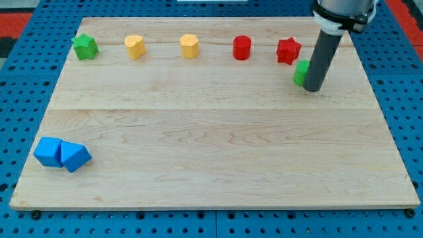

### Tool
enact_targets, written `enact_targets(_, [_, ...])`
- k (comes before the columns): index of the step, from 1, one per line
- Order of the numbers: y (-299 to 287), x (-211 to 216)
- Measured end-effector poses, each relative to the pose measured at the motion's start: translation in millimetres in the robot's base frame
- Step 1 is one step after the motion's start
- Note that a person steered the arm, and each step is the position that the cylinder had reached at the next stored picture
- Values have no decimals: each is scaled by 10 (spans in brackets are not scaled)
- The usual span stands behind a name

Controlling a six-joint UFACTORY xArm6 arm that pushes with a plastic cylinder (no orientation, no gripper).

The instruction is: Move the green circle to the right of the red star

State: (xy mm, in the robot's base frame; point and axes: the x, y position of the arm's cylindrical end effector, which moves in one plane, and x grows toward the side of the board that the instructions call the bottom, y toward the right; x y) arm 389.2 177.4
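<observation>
Pale wooden worktop (211, 132), planks with a fine lengthwise grain, set on a blue pegboard (26, 99) dotted with holes. No claw on this arm, so nothing to call wide or narrow: just a smooth dark round rod, and my tip (312, 89) is planted on the wood at about 2 o'clock on the board.

The green circle (301, 73) sits pressed against the rod's left side, at 9 o'clock from my tip and partly hidden by it; only its rounded left half shows. The red star (288, 50) is just beside it, at 11 o'clock from the circle, the two close but whether they touch I cannot tell.

Along the 12 o'clock edge runs a row of matte, chunky blocks: a green star (84, 47) far out at the left end, then a yellow block (135, 47) and a second yellow block (190, 46), both roughly faceted, exact shape hard to make out, then a red cylinder (242, 47) with a flat round top, then the red star.

Down at 8 o'clock, two blue blocks touch: a blue cube-like block (47, 151) and a blue wedge-like block (75, 157).
</observation>
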Motion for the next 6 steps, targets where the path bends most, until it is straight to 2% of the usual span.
enact_targets(2, [-115,-116])
enact_targets(3, [-466,-116])
enact_targets(5, [-234,-181])
enact_targets(6, [-154,-380])
